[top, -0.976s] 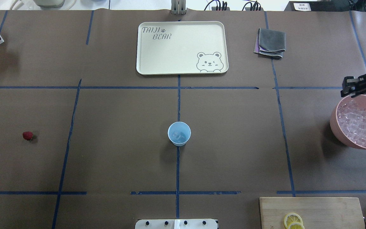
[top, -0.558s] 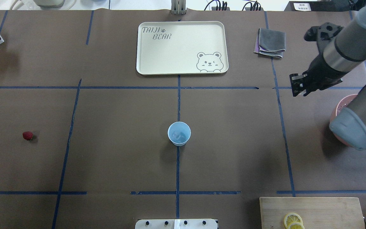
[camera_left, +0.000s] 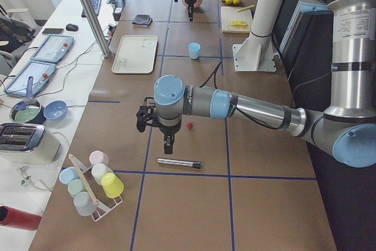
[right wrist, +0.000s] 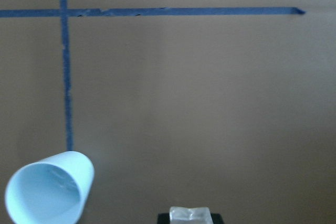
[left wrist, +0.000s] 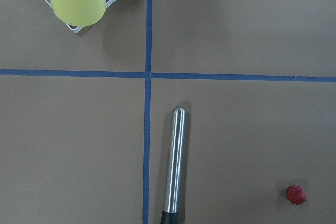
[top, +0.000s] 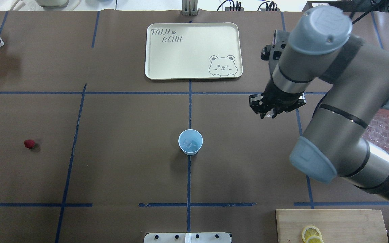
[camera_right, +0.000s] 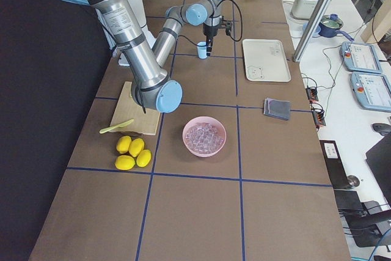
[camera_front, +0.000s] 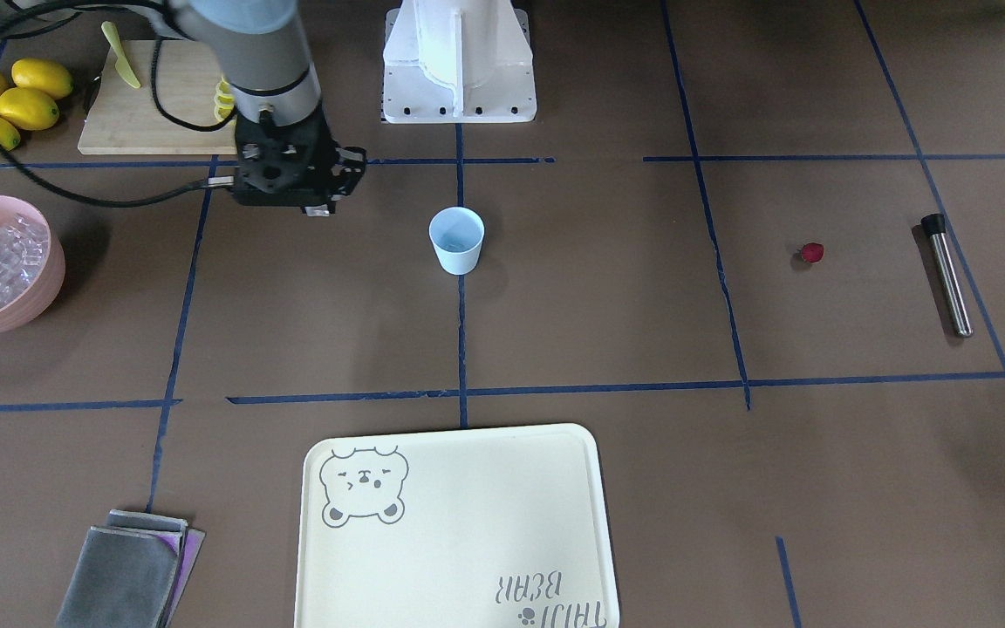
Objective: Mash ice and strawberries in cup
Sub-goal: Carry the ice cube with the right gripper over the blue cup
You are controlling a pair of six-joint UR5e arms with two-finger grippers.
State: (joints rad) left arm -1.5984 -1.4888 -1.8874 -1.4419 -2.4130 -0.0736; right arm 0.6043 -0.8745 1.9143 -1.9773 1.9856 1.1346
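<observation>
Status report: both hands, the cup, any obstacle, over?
Right hand shut on clear ice cube, short of small pale-blue plastic cup. Left hand empty; whether open or shut unclear. Nothing between hand and cup.

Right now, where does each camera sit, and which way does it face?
Front-facing: across the table, facing the robot; right arm.
Overhead: above the table, looking down; right arm.
Left side: table's end; left arm near.
Right side: opposite end; right arm near.
Left wrist: down onto strawberry; no body.
Right wrist: down; right gripper holds ice cube.
Shared: first two show the cup.
</observation>
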